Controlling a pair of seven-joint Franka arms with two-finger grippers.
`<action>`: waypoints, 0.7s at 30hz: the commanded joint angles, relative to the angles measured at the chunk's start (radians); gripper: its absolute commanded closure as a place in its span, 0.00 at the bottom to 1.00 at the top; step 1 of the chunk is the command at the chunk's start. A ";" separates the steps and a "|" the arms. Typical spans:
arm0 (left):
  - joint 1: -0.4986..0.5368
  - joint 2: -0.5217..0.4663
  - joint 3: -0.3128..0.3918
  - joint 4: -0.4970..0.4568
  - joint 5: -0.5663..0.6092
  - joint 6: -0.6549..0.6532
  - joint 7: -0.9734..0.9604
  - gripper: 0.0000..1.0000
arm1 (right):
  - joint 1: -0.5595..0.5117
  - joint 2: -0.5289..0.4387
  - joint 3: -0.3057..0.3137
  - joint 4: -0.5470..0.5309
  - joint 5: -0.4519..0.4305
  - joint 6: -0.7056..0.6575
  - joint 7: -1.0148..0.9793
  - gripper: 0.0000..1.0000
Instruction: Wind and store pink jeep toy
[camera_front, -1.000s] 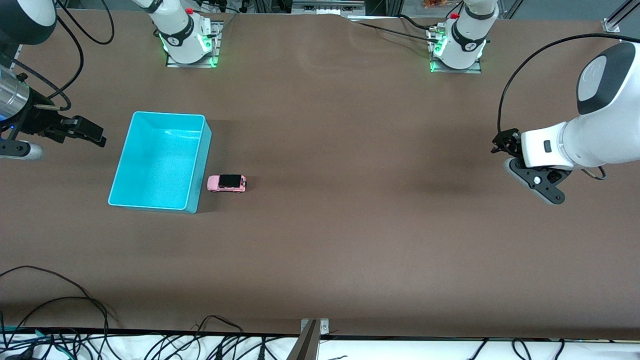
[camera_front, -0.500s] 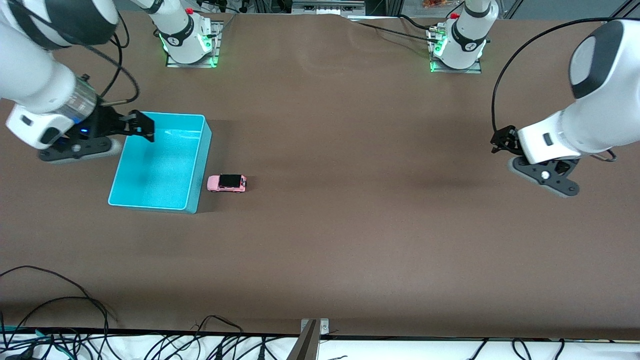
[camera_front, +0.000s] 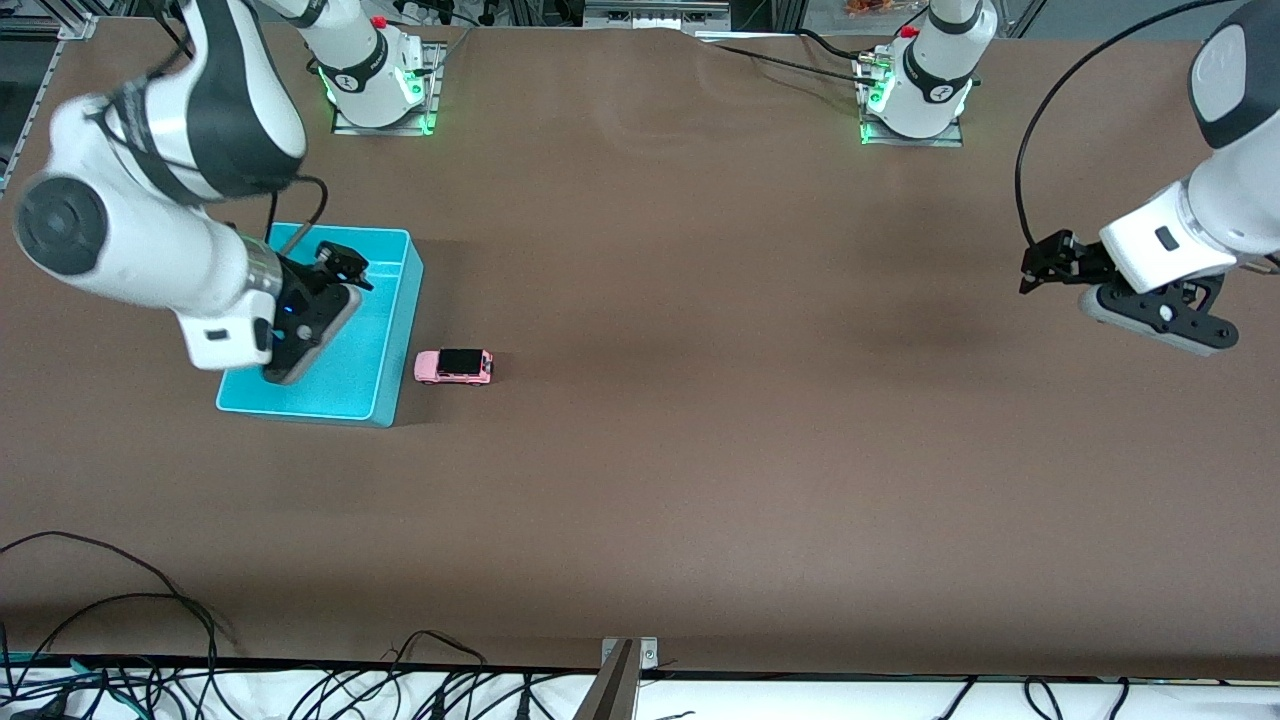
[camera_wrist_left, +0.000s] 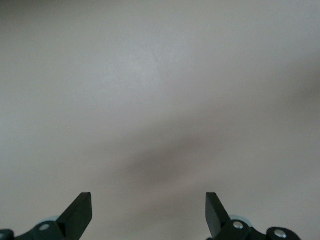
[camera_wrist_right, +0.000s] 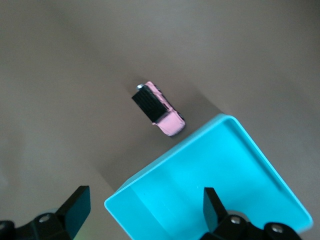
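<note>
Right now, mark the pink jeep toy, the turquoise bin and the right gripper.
pink jeep toy (camera_front: 454, 366), front view, on its black roof.
turquoise bin (camera_front: 405, 305), front view, on the wall beside the jeep.
right gripper (camera_front: 345, 268), front view, between its open fingertips, over the bin.

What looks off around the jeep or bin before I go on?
Nothing stands out. The pink jeep toy sits upright on its wheels on the table, beside the turquoise bin and apart from it. The bin sits flat. The right gripper hangs open over the bin; the left gripper waits open.

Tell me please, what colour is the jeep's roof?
Black, on the pink jeep; the right wrist view shows it best.
</note>
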 joint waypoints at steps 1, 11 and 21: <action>-0.012 -0.039 0.017 -0.057 0.026 0.061 -0.021 0.00 | 0.004 0.078 0.008 -0.015 0.037 0.058 -0.222 0.00; -0.021 -0.094 0.031 -0.052 0.048 0.104 -0.024 0.00 | 0.079 0.098 0.023 -0.203 0.024 0.337 -0.316 0.00; -0.018 -0.122 0.028 -0.084 0.054 0.096 -0.172 0.00 | 0.103 0.160 0.023 -0.369 0.023 0.641 -0.459 0.00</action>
